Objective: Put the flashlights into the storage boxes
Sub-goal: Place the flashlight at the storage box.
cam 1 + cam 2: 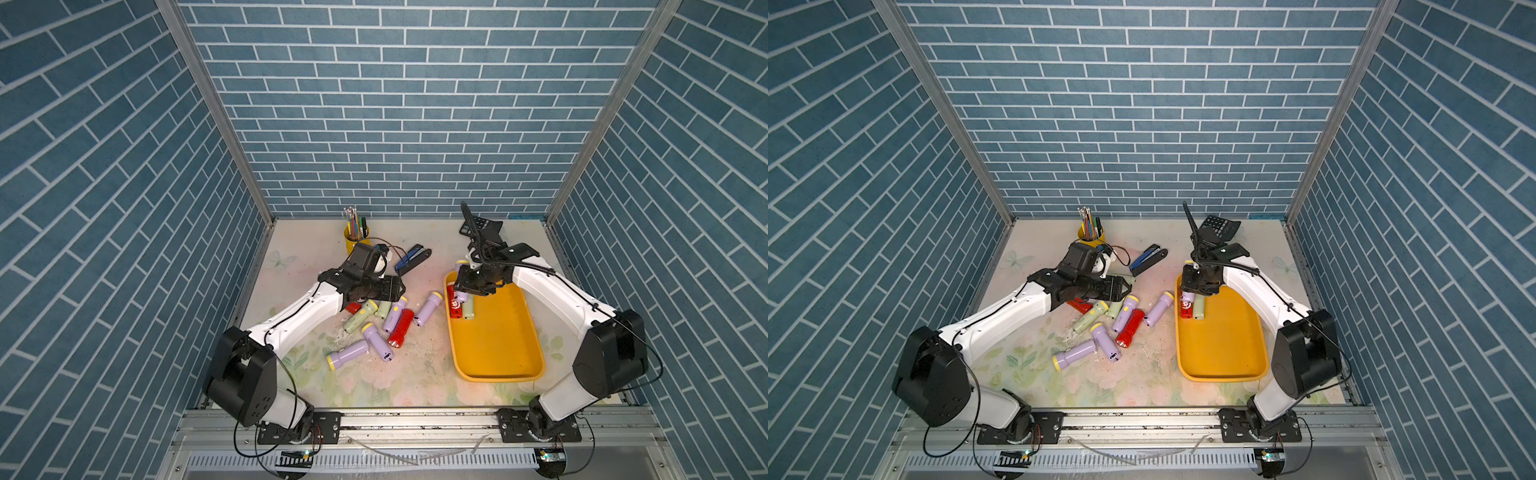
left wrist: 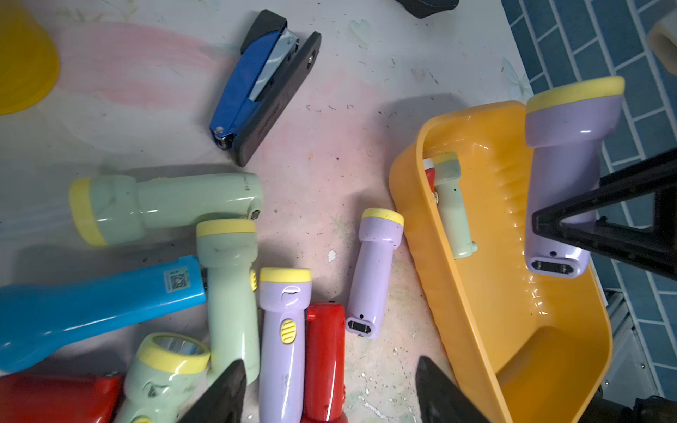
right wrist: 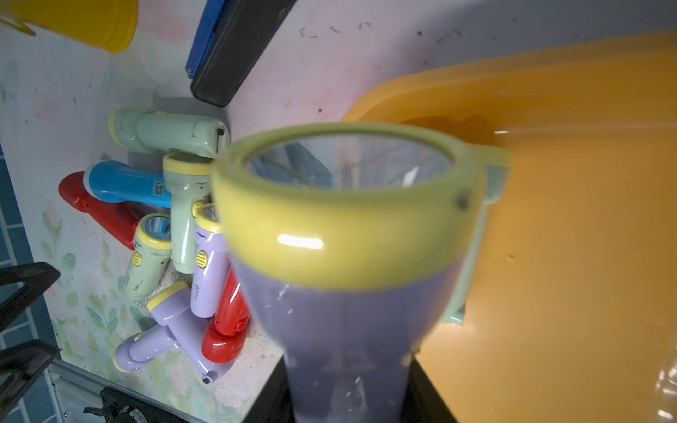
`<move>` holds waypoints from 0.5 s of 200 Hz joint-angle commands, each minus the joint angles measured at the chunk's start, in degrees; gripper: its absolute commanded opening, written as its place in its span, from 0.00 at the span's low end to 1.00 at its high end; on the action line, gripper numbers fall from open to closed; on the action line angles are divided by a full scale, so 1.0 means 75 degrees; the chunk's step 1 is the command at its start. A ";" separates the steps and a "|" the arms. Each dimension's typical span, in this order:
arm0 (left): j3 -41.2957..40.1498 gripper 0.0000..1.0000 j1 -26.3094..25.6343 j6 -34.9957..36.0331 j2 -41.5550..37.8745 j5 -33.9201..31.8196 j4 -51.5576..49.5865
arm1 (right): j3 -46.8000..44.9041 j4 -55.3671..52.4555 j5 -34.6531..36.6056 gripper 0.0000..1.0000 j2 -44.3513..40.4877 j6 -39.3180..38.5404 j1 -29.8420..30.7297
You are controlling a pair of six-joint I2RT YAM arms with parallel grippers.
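Over far end of tray (image 3: 586, 256): right gripper (image 3: 350, 399) pinching lilac flashlight (image 3: 348, 238); lower beside green flashlight (image 2: 452, 208), then release. Left gripper (image 2: 329, 384) fingers spread, empty, above loose flashlights (image 1: 401, 328).

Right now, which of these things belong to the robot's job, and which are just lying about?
Part of the job:
- loose flashlights piled on the table
- held lilac flashlight
- red flashlight and green flashlight, already in the tray
- yellow tray

Just lying about:
- stapler
- pen cup
- calculator
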 commanded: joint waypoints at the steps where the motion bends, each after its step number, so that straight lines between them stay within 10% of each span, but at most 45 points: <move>1: 0.0401 0.74 -0.0241 0.0014 0.0313 -0.0169 -0.0017 | -0.0542 0.0093 -0.0341 0.39 -0.0426 -0.0093 -0.0340; 100: 0.1665 0.74 -0.0535 0.0025 0.1592 -0.0160 -0.0218 | -0.1118 0.0547 -0.1377 0.39 0.0331 -0.0593 -0.1384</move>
